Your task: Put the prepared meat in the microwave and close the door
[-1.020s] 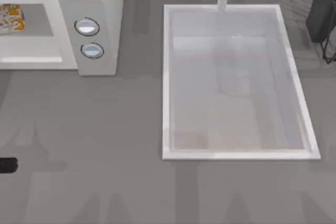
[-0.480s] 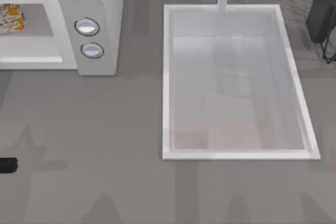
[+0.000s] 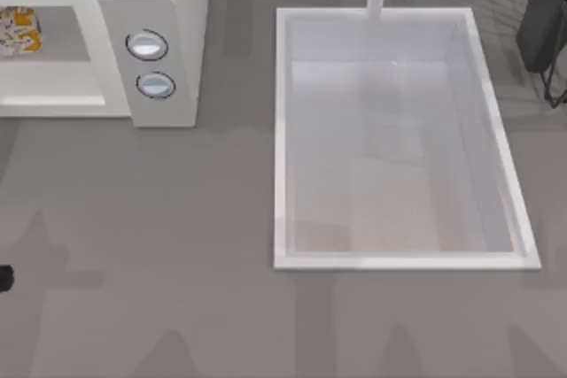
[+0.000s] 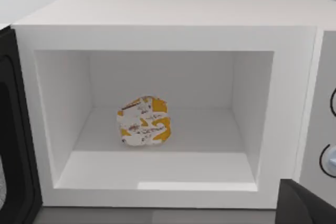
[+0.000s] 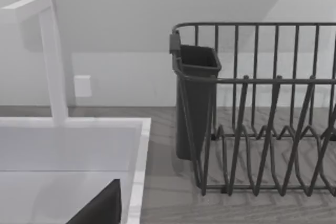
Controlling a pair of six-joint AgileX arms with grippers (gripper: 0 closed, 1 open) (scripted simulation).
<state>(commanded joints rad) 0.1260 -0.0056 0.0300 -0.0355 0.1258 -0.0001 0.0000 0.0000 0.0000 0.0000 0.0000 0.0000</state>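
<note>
Sink (image 3: 282, 139): a large white basin lay right of centre on the grey table (image 3: 177, 219), its tap (image 5: 50, 51) rising at the far rim.
Microwave (image 3: 182, 42): it stood at the far left, two round buttons (image 3: 147, 45) on its right panel, cavity open and facing the near side.
Door (image 4: 13, 145): it was swung open at the cavity's left (dark inner face, seen edge-on from the left wrist).
Rack (image 5: 262, 114): a dark wire dish rack with a cutlery cup (image 5: 195, 103) sat at the far right, beyond the sink.
Meat (image 4: 143, 121): the mottled orange-and-pale piece lay flat on the cavity floor, about mid-depth, touching no wall.
Left arm: a dark tip (image 3: 4, 278) showed at the left edge near the front, well apart from the microwave; how far its fingers were parted cannot be told, and nothing was seen in its hold.
Right arm: its wrist camera looked over the sink's far right corner toward the rack; the state of its fingers cannot be told.
</note>
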